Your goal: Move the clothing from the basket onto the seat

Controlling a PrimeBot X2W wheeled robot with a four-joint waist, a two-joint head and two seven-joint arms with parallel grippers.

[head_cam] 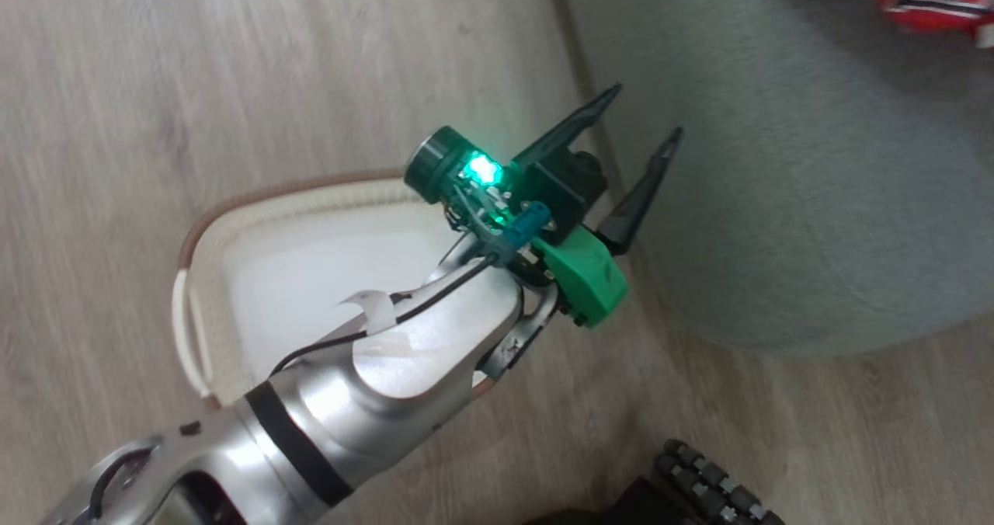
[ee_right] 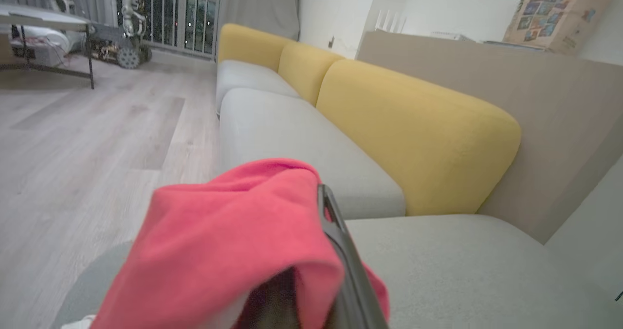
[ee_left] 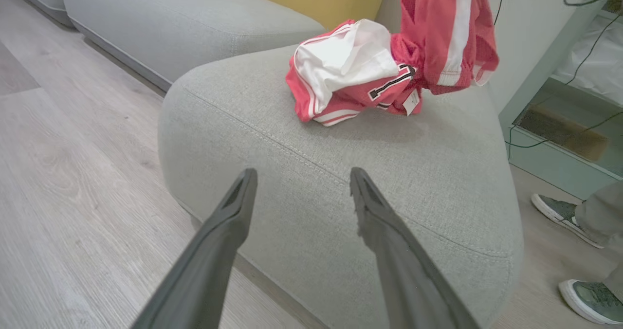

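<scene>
The clothing is red and white: a bundled jersey [ee_left: 340, 76] lies on the grey seat [ee_left: 389, 183], and another red garment with a white stripe [ee_left: 448, 32] hangs just above it. That hanging garment [ee_right: 233, 241] is draped over my right gripper [ee_right: 314, 207], which is shut on it; one dark finger [ee_right: 336, 241] shows beside the cloth. My left gripper [head_cam: 647, 113] is open and holds nothing, above the seat's front edge [head_cam: 776, 199] and beside the cream basket [head_cam: 233, 206]. The arm covers part of the basket, whose white lining sheet [head_cam: 311, 276] shows.
Yellow back cushions [ee_right: 413, 139] run behind the seats. A person's shoes [ee_left: 559, 210] stand on the wood floor right of the seat, near cables [ee_left: 545, 144]. My dark wheeled base [head_cam: 714, 486] is at the bottom edge. A cardboard box [ee_right: 555, 12] sits behind the sofa.
</scene>
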